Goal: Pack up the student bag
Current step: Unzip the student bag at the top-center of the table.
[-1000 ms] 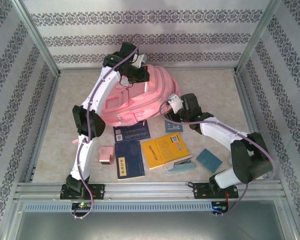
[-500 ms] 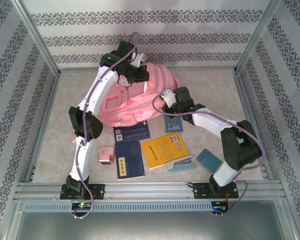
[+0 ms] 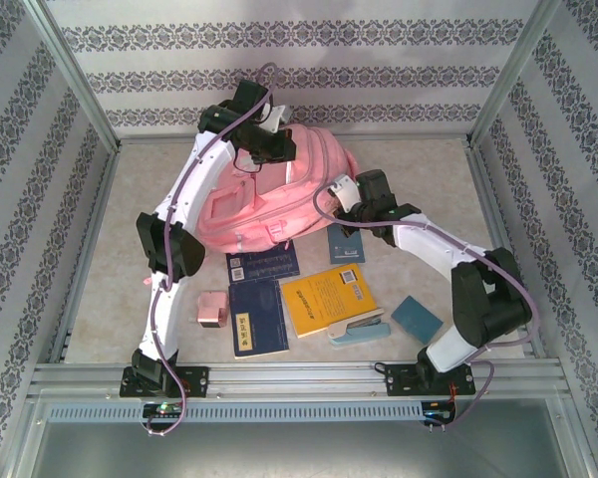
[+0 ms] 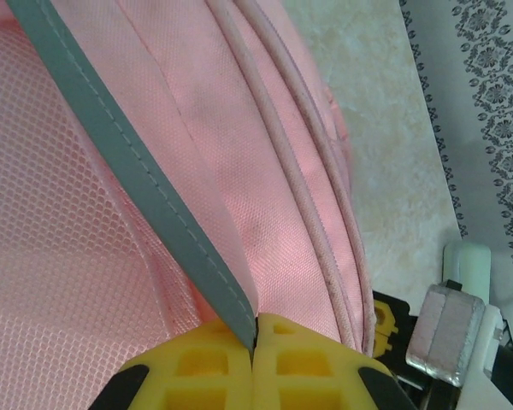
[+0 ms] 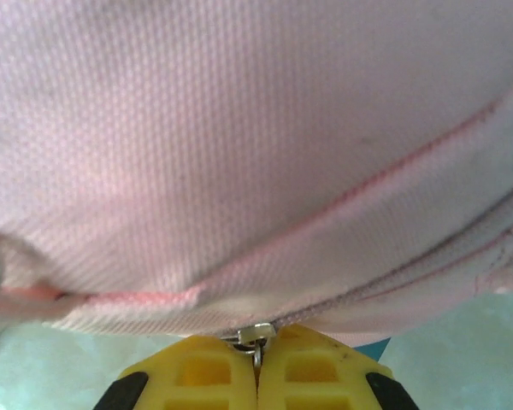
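Note:
The student bag [image 3: 264, 204], a large pink backpack, lies at the back middle of the table. My left gripper [image 3: 277, 149] is at the bag's far top. In the left wrist view its yellow fingers [image 4: 214, 359] are shut on the bag's grey trim strip [image 4: 128, 162], with pink fabric [image 4: 274, 171] rising above them. My right gripper [image 3: 331, 202] is at the bag's right edge. In the right wrist view it [image 5: 256, 343] is shut on a small metal zip pull [image 5: 257, 332] under the bag's pink side [image 5: 239, 128].
In front of the bag lie a blue notebook [image 3: 262, 264], a dark blue book [image 3: 257, 317], a yellow book [image 3: 328, 297], a small dark booklet [image 3: 345, 245], a pink box [image 3: 213, 309], a pale blue stapler [image 3: 357, 329] and a teal pad [image 3: 417, 318]. Metal frame rails border the table.
My right gripper has moved in to the bag's right edge and shut on the zip pull. The left gripper has kept its hold on the bag's top.

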Tool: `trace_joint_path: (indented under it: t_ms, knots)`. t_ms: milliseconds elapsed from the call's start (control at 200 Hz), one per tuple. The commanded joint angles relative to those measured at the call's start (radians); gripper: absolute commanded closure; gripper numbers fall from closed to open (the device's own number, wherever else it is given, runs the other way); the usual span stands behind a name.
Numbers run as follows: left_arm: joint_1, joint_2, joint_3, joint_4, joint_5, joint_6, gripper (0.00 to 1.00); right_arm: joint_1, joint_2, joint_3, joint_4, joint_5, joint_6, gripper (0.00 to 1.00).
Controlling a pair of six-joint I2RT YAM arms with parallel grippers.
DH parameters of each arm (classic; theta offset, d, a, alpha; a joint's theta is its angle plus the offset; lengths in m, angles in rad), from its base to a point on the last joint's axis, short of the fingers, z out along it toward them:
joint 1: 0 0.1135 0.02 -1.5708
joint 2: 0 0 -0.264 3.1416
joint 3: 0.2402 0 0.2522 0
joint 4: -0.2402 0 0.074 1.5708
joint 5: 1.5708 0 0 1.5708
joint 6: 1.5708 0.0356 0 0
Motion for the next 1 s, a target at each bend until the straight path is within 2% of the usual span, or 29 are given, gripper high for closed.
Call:
trace_joint_path:
  t_ms: [0, 115, 240, 295, 400, 485, 555, 645, 759, 824, 874, 914, 994]
  knots:
    - [-0.036, 0.015, 0.133, 0.08, 0.014, 0.016, 0.99, 0.018, -0.035, 0.031, -0.054, 0.043, 0.122, 1.0]
    - [-0.082, 0.042, 0.146, 0.162, 0.009, 0.002, 0.92, 0.054, -0.026, 0.025, -0.054, 0.056, 0.286, 1.0]
    - [-0.106, 0.068, 0.162, 0.17, -0.011, -0.013, 0.6, 0.118, -0.013, -0.014, 0.033, 0.076, 0.511, 1.0]
    - [-0.102, 0.062, 0.163, 0.154, -0.045, -0.027, 0.5, 0.146, 0.008, -0.014, 0.09, 0.061, 0.619, 1.0]
    - [-0.083, 0.011, 0.153, 0.072, -0.181, -0.064, 0.45, 0.202, 0.084, 0.079, 0.118, 0.05, 0.75, 1.0]
    - [-0.059, -0.07, 0.078, 0.02, -0.234, -0.126, 0.43, 0.225, 0.157, 0.202, 0.076, 0.039, 0.785, 1.0]
    - [-0.041, -0.18, -0.078, 0.031, -0.271, -0.188, 0.43, 0.228, 0.206, 0.276, 0.06, 0.0, 0.807, 1.0]
    - [-0.019, -0.386, -0.407, 0.184, -0.265, -0.28, 0.42, 0.235, 0.253, 0.347, 0.03, -0.046, 0.829, 1.0]
    - [0.056, -0.641, -0.825, 0.389, -0.214, -0.438, 0.43, 0.254, 0.279, 0.376, 0.044, -0.07, 0.852, 1.0]
    - [0.118, -0.76, -1.048, 0.535, -0.142, -0.569, 0.43, 0.268, 0.286, 0.381, 0.053, -0.073, 0.859, 1.0]
    - [0.152, -0.825, -1.194, 0.643, -0.093, -0.662, 0.42, 0.278, 0.291, 0.381, 0.063, -0.081, 0.87, 1.0]
    - [0.162, -0.855, -1.294, 0.727, -0.07, -0.723, 0.36, 0.284, 0.296, 0.38, 0.074, -0.092, 0.882, 1.0]
    - [0.165, -0.852, -1.391, 0.81, -0.045, -0.799, 0.31, 0.3, 0.304, 0.376, 0.093, -0.102, 0.899, 1.0]
